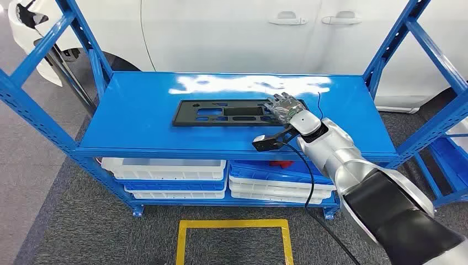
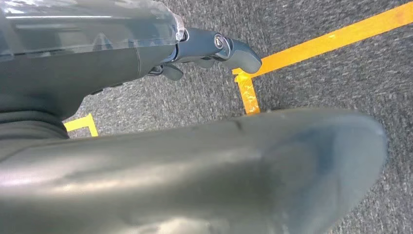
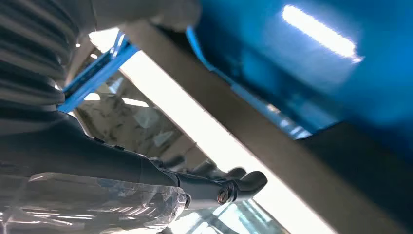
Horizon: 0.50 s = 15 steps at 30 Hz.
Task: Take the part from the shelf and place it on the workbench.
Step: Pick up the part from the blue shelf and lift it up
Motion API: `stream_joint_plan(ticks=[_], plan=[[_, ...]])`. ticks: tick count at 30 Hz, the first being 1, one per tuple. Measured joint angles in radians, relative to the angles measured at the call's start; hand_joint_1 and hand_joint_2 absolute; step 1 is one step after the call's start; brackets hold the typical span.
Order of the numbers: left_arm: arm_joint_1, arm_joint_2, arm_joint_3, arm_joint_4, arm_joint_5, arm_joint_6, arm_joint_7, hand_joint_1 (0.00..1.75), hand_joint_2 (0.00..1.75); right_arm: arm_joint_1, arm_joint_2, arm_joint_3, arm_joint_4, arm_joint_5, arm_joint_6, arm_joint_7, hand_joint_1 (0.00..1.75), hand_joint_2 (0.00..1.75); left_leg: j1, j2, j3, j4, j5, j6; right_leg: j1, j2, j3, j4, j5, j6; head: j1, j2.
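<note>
A flat black part (image 1: 221, 112) with several cutouts lies in the middle of the blue shelf top (image 1: 132, 118). My right hand (image 1: 285, 106) reaches over the part's right end, fingers stretched out and lying above it. I cannot tell if they touch it. In the right wrist view the dark fingers (image 3: 234, 185) extend with nothing between them, and the part (image 3: 370, 165) shows as a dark edge beside the blue surface. My left hand (image 2: 214, 48) hangs over grey carpet and holds nothing.
A white car (image 1: 232, 33) stands close behind the shelf. Blue uprights (image 1: 91, 49) rise at both ends. White and blue trays (image 1: 165, 171) are stacked on the lower level. Yellow tape (image 1: 232, 225) marks a square on the floor in front.
</note>
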Motion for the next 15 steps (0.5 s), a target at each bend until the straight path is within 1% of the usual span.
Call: stream_joint_plan(ticks=[1,2,3,4,5,6,7,8,9,11,12,13,15], plan=[[0.0,0.0,0.0,0.0,0.0,0.0,0.0,0.0,0.0,0.002,0.001,0.0,0.001,0.0,0.0,-0.002,1.61,1.75,0.0,0.0,0.0,0.001,0.0,0.0,-0.001,0.0,-0.003,0.007,0.004,0.001,0.0,0.0],[0.0,0.0,0.0,0.0,0.0,0.0,0.0,0.0,0.0,0.003,0.002,0.0,0.002,0.0,-0.001,-0.003,1.6,1.75,0.0,0.0,0.0,0.002,-0.001,0.0,-0.003,0.0,0.0,-0.002,0.015,0.002,0.0,0.0],[0.0,0.0,0.0,0.0,0.001,0.0,0.0,0.0,0.0,0.004,0.005,0.0,0.003,-0.001,-0.003,-0.007,1.57,1.75,0.001,-0.001,0.0,0.004,-0.002,-0.001,-0.005,0.0,0.01,-0.022,0.036,0.003,0.0,0.0],[0.0,0.0,0.0,0.0,0.002,0.0,0.0,0.0,0.0,0.003,0.007,0.0,0.004,-0.001,-0.005,-0.009,1.55,1.75,0.001,-0.001,0.0,0.008,-0.004,-0.003,-0.007,-0.002,0.037,-0.078,0.069,0.003,0.0,0.0],[0.0,0.0,0.0,0.0,0.002,0.0,0.0,0.0,0.0,-0.001,0.01,-0.001,0.004,-0.002,-0.008,-0.011,1.56,1.75,0.001,-0.001,-0.001,0.013,-0.008,-0.006,-0.008,-0.007,0.071,-0.147,0.098,0.002,0.0,0.0],[0.0,0.0,0.0,0.0,0.003,0.001,0.0,0.0,0.0,-0.005,0.015,-0.001,0.004,-0.002,-0.011,-0.012,1.56,1.75,-0.001,-0.001,-0.003,0.019,-0.012,-0.01,-0.006,-0.012,0.099,-0.207,0.118,0.0,0.0,0.0],[0.0,0.0,0.0,0.0,0.004,0.002,0.0,0.0,0.0,-0.008,0.019,-0.002,0.004,-0.002,-0.012,-0.013,1.56,1.75,-0.002,0.0,-0.005,0.024,-0.015,-0.015,-0.004,-0.015,0.117,-0.247,0.127,-0.004,0.0,0.0],[0.0,0.0,0.0,0.0,0.005,0.002,0.0,0.0,0.0,-0.01,0.022,-0.002,0.003,-0.003,-0.014,-0.014,1.57,1.75,-0.003,0.002,-0.007,0.026,-0.017,-0.02,-0.001,-0.016,0.124,-0.263,0.126,-0.009,0.0,0.0],[0.0,0.0,0.0,0.0,0.006,0.003,0.0,0.0,0.0,-0.012,0.024,-0.003,0.003,-0.003,-0.014,-0.016,1.58,1.75,-0.004,0.003,-0.009,0.027,-0.017,-0.024,0.001,-0.014,0.123,-0.264,0.125,-0.015,0.0,0.0],[0.001,0.0,0.0,0.0,0.008,0.004,0.0,0.0,0.0,-0.013,0.025,-0.005,0.003,-0.004,-0.016,-0.019,1.65,1.75,-0.002,0.005,-0.011,0.034,-0.024,-0.034,-0.001,-0.011,0.124,-0.267,0.128,-0.025,0.0,0.0],[0.001,0.0,0.0,0.0,0.008,0.004,0.0,0.0,0.0,-0.015,0.025,-0.006,0.002,-0.004,-0.018,-0.022,1.68,1.75,-0.001,0.005,-0.02,0.055,-0.039,-0.04,-0.002,-0.011,0.125,-0.269,0.13,-0.031,0.0,0.0],[0.001,0.0,0.0,0.0,0.009,0.004,0.0,0.0,0.0,-0.017,0.024,-0.006,0.002,-0.005,-0.019,-0.023,1.69,1.75,0.0,0.005,-0.037,0.095,-0.063,-0.046,-0.003,-0.011,0.126,-0.27,0.131,-0.035,0.0,0.0],[0.001,0.0,0.0,0.0,0.009,0.004,-0.001,0.0,0.0,-0.019,0.02,-0.008,0.002,-0.005,-0.022,-0.028,1.7,1.75,0.003,0.006,-0.098,0.227,-0.127,-0.054,-0.001,-0.012,0.126,-0.27,0.13,-0.041,0.0,0.0]])
